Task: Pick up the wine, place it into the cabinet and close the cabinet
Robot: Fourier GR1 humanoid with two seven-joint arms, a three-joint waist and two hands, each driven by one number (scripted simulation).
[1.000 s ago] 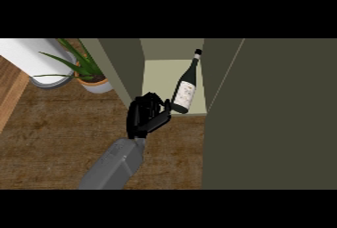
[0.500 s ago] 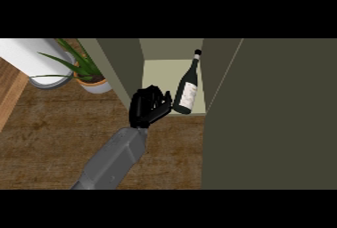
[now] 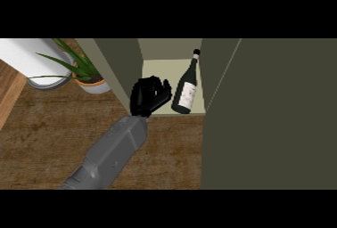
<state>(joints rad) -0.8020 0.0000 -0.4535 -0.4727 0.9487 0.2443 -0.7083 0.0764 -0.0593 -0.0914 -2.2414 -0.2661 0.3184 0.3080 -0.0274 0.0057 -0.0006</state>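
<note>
you see left hand [image 3: 150, 95] fingers spread, holding nothing; wine [image 3: 186, 89] upright in cabinet [image 3: 172, 57], just right of hand; door next.

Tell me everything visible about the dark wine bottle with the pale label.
The dark glass wine bottle has a slim neck, a dark cap and a pale label on its body. It stands leaning slightly on the pale cabinet shelf, near its front edge. Nothing grips it; the black hand is open beside it, apart.

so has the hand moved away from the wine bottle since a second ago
Yes. The hand has let go and pulled back left of the bottle, which now stands alone on the cabinet shelf.
</note>
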